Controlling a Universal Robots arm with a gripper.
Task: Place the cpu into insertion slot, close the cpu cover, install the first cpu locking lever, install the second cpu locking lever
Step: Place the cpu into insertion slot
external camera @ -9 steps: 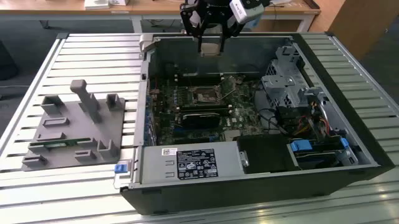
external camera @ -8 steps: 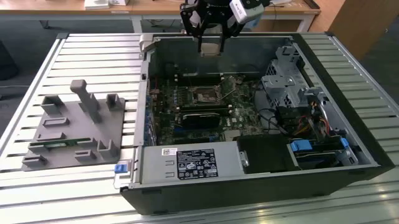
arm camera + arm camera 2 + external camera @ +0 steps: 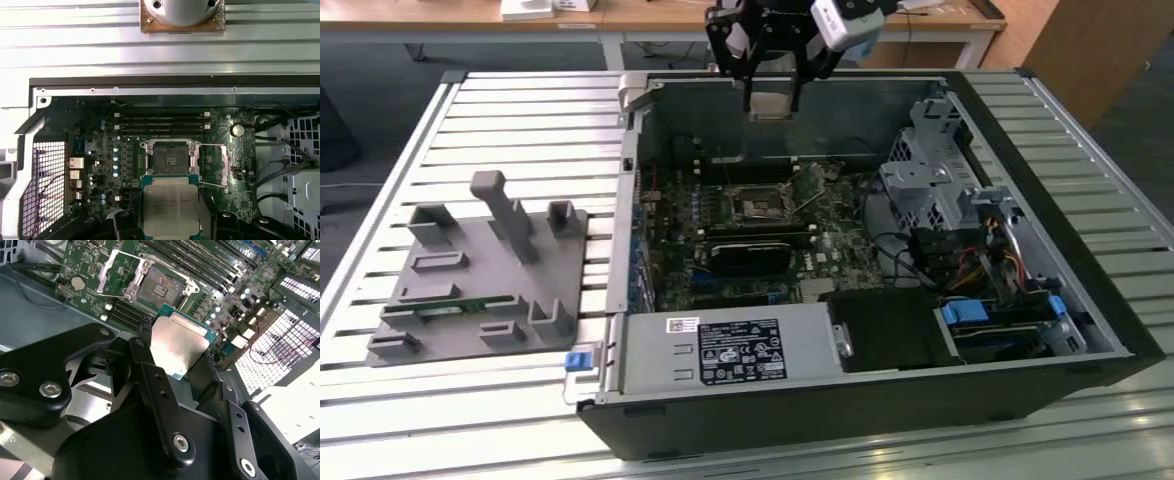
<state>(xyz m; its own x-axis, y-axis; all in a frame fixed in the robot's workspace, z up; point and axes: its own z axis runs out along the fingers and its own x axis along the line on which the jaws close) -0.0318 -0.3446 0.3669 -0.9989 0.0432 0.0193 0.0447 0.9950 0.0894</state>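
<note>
- The claw [image 3: 771,100] is clenched on the cpu [image 3: 170,202]. One black finger [image 3: 150,370] presses on each side of the chip.
- The cpu hangs in the air, high over the open computer case [image 3: 1107,330]. It touches nothing but the claw.
- The claw only pinches two thin edges. I think a bump or a fast move could make the chip slip, tilt or fall onto the board.
- The insertion slot [image 3: 170,157] is well below the chip and bare inside. If the chip goes down crooked or turned the wrong way, it may hurt the tiny pins in there.
- The cpu cover [image 3: 119,272] stands flipped up, just beside the slot. It is thin metal, so a finger coming down on that side could catch it or knock it shut too soon.
- The long memory slots [image 3: 160,122] sit near the slot on another side. They leave little room for a wide claw.
- Farther out, on the exterior view's right, are the metal drive cage [image 3: 927,185] and loose cables [image 3: 974,265]. The arm could snag them if it swings that way.
- The case walls make a box, so I think straight down from above is the open way in.
- The worktop [image 3: 520,110] around the case has a grey holder [image 3: 480,270], well apart from the claw.
</note>
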